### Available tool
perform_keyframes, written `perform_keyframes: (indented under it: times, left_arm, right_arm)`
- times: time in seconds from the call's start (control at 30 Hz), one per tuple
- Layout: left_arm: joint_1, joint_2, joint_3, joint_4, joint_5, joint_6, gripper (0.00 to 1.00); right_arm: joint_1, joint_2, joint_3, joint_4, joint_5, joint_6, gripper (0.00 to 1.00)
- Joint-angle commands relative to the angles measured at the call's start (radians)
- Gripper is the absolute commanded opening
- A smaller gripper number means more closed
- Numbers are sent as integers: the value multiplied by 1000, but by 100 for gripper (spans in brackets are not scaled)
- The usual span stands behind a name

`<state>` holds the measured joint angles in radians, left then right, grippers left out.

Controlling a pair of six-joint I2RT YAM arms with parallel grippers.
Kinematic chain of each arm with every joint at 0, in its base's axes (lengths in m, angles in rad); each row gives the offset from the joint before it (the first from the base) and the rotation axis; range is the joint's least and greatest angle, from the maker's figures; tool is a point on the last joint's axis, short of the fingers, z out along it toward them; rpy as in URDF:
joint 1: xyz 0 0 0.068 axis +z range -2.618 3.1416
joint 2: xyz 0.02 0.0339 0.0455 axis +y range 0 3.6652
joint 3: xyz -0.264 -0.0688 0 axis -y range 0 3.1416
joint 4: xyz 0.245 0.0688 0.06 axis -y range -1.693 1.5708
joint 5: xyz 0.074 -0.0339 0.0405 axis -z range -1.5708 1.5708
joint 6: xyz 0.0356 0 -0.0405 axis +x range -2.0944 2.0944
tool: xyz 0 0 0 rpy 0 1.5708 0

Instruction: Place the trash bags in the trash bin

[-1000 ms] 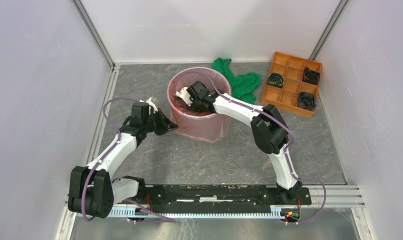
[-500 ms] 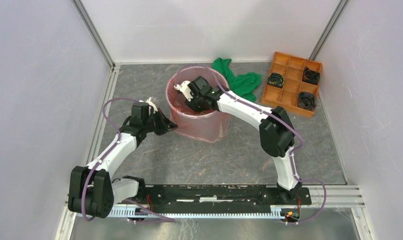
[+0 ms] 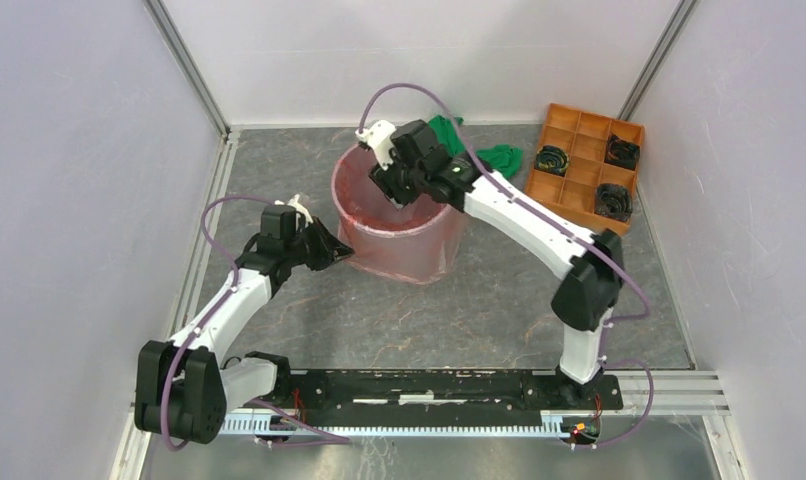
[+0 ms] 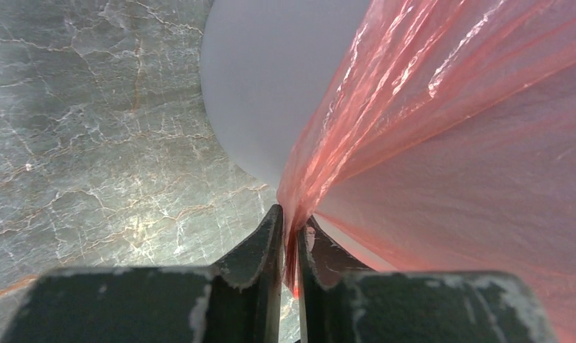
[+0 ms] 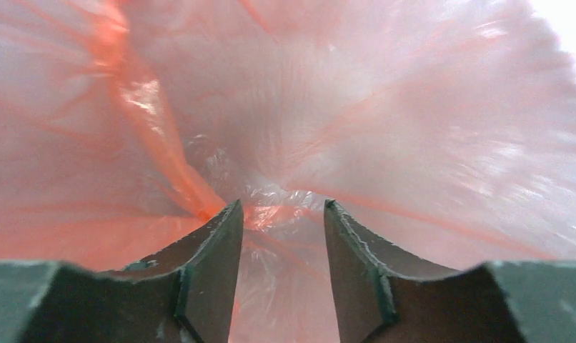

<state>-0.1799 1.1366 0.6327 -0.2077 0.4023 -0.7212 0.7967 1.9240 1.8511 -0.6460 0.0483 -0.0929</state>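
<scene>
Just now the right arm (image 3: 519, 215) rose from the bin (image 4: 256, 86), jaws apart and empty. The bag (image 3: 394, 255) lined the bin, seemingly seated, while jaws of the left arm (image 3: 234, 290) pinched its outer film.

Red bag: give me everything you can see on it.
The trash bag is thin translucent red-orange film, glossy and wrinkled. It lines the inside of the trash bin and is folded over the rim, draping down the outer wall. The left gripper is shut on a gathered fold low on that wall, with creases fanning from the pinch. The right gripper hangs open over the lined interior, gripping nothing.
</scene>
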Motion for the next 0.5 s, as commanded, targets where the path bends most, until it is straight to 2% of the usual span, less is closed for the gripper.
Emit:
perform_keyframes:
  times: [0.0,0.13,0.27,0.47]
  left_arm:
    - [3,-44,24,-31,-52,34,20]
    - [3,-81,31,-64,-89,34,29]
    - [3,-135,52,-122,-134,38,41]
    - [3,-260,111,-258,-252,63,75]
  right_arm:
    - [2,-230,31,72,-6,-1,55]
    - [2,-427,-110,146,8,-16,65]
    - [3,-662,-369,235,43,-27,77]
    - [2,-977,-808,342,93,-3,98]
